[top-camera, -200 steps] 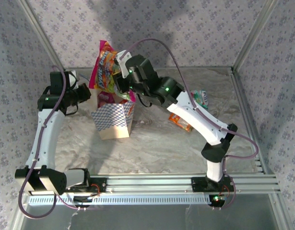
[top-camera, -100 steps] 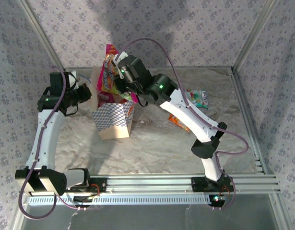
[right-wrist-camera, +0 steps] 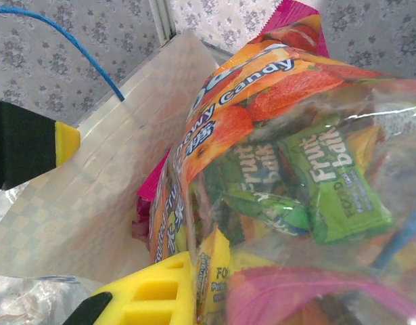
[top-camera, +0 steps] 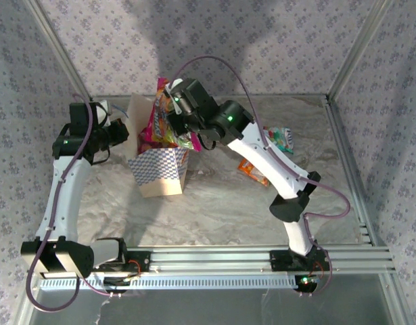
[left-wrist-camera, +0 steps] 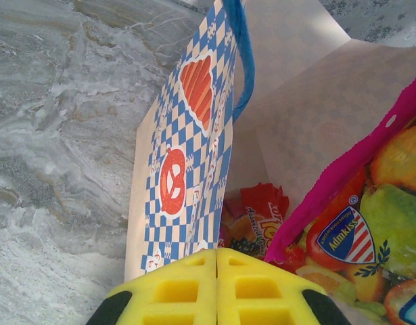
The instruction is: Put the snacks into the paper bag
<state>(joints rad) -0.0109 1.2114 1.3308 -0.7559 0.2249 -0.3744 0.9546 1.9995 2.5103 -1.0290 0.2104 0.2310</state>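
Grips big packet (top-camera: pixel 160 122) in right fingers (top-camera: pixel 170 118), held upright so its lower end sits inside bag (top-camera: pixel 157 172) while the top pokes above the rim. Pinches the bag's left rim with left fingers (left-wrist-camera: pixel 216 261), pressed flat together, likely to keep the mouth wide and the bag steady on bench (top-camera: pixel 214 203). Shows red packet (left-wrist-camera: pixel 262 203) lying at the bag's bottom. Leaves teal-white packet (top-camera: pixel 282 139) and orange packet (top-camera: pixel 253 170) on the bench, well apart from the bag.
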